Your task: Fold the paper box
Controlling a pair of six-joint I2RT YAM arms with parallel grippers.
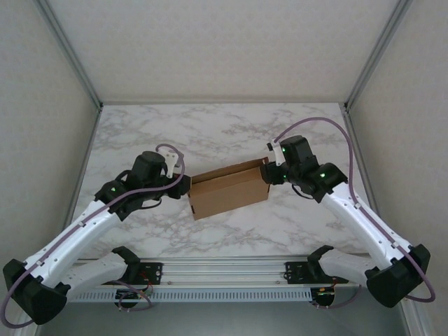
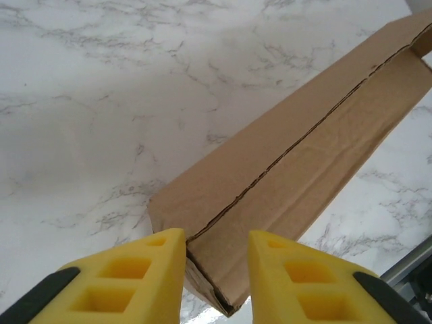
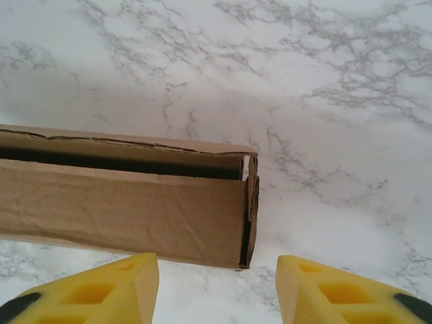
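Observation:
The paper box (image 1: 229, 189) is a plain brown, shallow carton lying slantwise in the middle of the marble table. My left gripper (image 1: 183, 183) is at its left end. In the left wrist view the yellow fingers (image 2: 152, 270) stand apart, open, over the box's near corner (image 2: 223, 270), and the left one is above the box, not touching it. My right gripper (image 1: 269, 171) is at the right end. It is open (image 3: 217, 260), with the box's end wall (image 3: 246, 216) just ahead of the fingertips and nothing between them. A dark gap shows along the box's lid (image 3: 121, 165).
The marble table (image 1: 231, 126) has free surface behind and in front of the box. A metal rail (image 1: 224, 269) with the arm bases runs along the near edge. Pale walls and frame posts (image 1: 70, 56) close in the sides and back.

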